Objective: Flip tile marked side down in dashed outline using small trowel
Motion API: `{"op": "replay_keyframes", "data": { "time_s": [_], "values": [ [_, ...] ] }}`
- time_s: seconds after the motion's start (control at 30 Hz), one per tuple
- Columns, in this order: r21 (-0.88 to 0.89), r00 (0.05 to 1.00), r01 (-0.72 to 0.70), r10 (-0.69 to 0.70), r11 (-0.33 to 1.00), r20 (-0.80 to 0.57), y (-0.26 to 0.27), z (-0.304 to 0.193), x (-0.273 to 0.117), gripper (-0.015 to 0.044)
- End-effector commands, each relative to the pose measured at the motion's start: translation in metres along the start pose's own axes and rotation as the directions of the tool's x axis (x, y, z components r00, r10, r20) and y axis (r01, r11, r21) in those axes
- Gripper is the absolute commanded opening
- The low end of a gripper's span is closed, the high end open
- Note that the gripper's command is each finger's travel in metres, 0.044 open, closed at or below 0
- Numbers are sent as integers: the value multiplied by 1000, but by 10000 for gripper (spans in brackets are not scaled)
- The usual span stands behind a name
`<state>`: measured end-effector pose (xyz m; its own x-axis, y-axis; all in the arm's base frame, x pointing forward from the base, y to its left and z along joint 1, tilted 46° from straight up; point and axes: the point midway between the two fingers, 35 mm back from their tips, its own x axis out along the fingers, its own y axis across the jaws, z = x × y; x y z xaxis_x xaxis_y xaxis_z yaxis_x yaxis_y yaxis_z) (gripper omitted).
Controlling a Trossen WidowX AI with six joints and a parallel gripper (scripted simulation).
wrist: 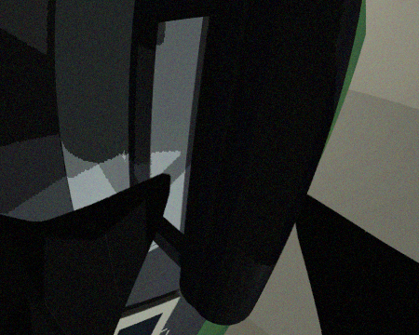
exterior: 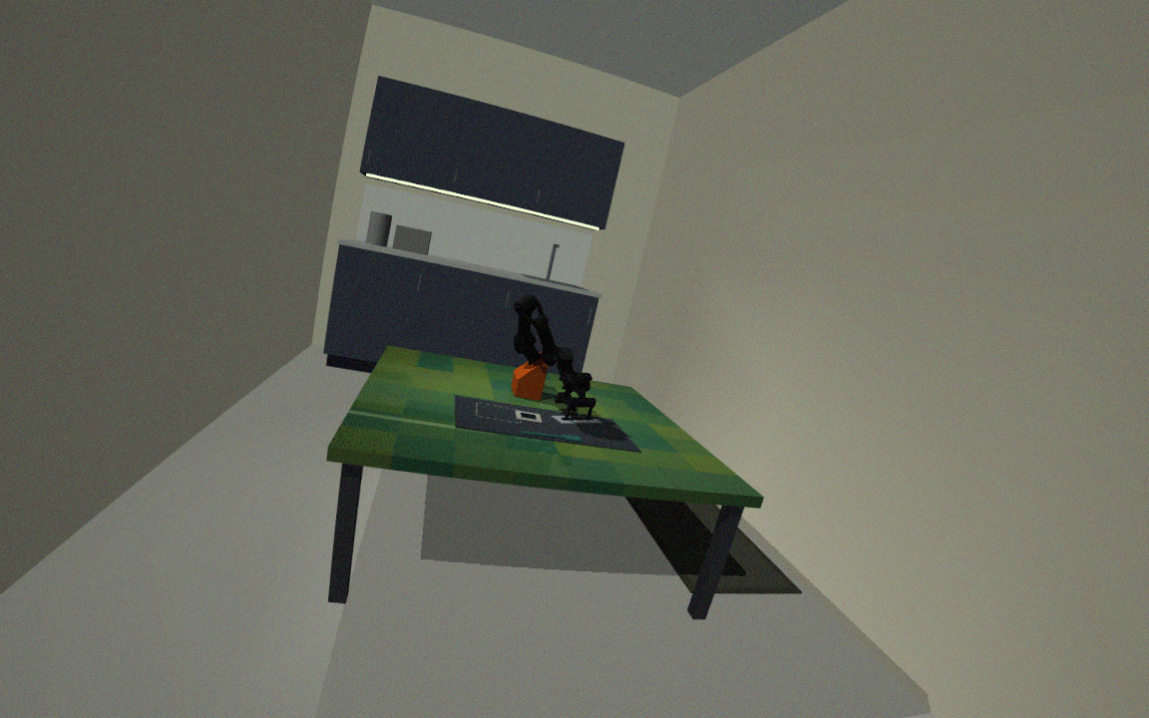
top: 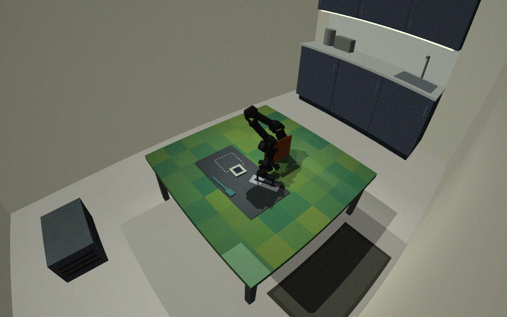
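The trowel, with a pale flat blade (top: 252, 180) (wrist: 174, 102) and a thick black bar handle (wrist: 237, 140), lies on the dark mat (top: 208, 162) (exterior: 465, 413). My gripper (top: 266, 179) (exterior: 578, 415) (wrist: 235, 193) is open and low over the trowel. In the wrist view its two fingers stand on either side of the handle, with gaps showing. The square tile (top: 238, 170) (exterior: 528, 416) (wrist: 144, 326) lies flat, its cream border and dark square facing up. It overlaps one edge of the dashed outline (top: 215, 160); most of the outline lies beyond it.
A teal spatula (top: 229, 191) (exterior: 566, 437) lies on the mat near its edge, beside the tile and trowel. An orange block (top: 284, 147) (exterior: 528, 382) stands on the green patchwork table (top: 192, 204) (exterior: 436, 460) close to the arm's base. The arm shades part of the mat.
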<state>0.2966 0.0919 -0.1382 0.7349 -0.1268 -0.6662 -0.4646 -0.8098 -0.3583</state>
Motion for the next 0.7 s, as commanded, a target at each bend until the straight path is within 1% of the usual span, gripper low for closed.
{"op": "replay_keyframes", "data": {
  "time_s": [0.0,0.1,0.3,0.67],
  "values": [
    [-1,1000,0,0,1000,0,1,0,8,300],
    [-1,1000,0,0,1000,-1,1,0,11,300],
    [-1,1000,0,0,1000,-1,1,0,11,142],
    [-1,1000,0,0,1000,-1,1,0,11,69]
  ]
}}
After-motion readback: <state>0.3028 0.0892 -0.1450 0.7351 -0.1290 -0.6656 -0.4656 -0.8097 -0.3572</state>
